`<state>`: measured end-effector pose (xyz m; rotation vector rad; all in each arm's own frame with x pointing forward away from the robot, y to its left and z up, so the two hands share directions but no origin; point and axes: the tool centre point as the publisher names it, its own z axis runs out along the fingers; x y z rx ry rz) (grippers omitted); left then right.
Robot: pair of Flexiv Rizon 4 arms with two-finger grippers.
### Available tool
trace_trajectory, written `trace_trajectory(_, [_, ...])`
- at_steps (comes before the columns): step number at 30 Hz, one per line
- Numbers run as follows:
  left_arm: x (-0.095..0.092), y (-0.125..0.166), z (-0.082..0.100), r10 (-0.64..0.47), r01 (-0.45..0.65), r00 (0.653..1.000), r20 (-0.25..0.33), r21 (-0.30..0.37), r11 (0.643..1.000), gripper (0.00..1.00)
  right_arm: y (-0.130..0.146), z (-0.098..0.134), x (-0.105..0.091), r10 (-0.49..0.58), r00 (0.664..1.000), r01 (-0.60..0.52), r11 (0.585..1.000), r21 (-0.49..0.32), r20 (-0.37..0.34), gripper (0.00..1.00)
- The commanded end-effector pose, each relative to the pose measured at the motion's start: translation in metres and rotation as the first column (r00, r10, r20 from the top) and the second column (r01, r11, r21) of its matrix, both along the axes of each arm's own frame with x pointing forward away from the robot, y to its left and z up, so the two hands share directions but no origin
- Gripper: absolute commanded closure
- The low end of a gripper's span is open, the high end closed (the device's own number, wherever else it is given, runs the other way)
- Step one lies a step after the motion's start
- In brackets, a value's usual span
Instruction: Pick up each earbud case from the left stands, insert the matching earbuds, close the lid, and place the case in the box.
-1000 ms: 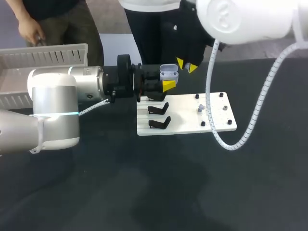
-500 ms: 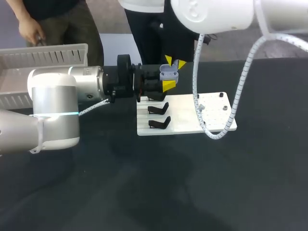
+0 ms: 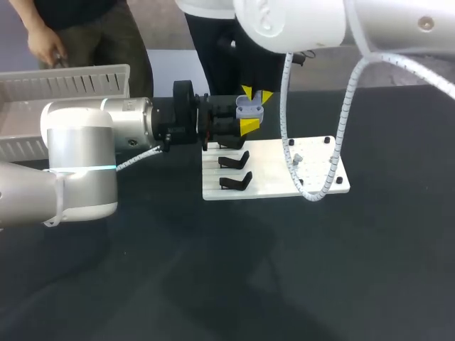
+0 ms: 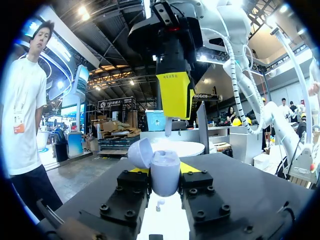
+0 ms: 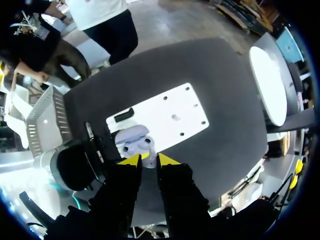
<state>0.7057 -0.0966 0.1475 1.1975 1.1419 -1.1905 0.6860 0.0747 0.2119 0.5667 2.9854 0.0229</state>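
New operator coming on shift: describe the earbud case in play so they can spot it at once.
Start at the white board mid-table; my left arm comes in at its far left edge. There the left gripper holds the earbud case, just under the right gripper. It is the only pale, rounded thing with its lid open; the stands beside it are black and empty.

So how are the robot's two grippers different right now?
The left gripper lies sideways; the right gripper points down, just above the open earbud case. The left gripper is shut on that case; the right gripper holds an earbud. Both have yellow tips.
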Motion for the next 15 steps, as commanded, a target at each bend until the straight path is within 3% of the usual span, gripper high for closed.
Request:
trace_trajectory(1, [0.0001,-0.0003,-0.0004,0.002,-0.002,1.000,0.002,-0.002,1.000,1.00,0.0048,-0.0003,0.0047,0.003,1.000,-0.004,1.000,-0.013,-0.014,1.00])
trace_trajectory(15, [0.0001,-0.0003,-0.0004,0.002,-0.002,1.000,0.002,-0.002,1.000,1.00,0.0057,-0.0072,0.0053,0.011,1.000,-0.011,0.999,-0.037,-0.017,1.00])
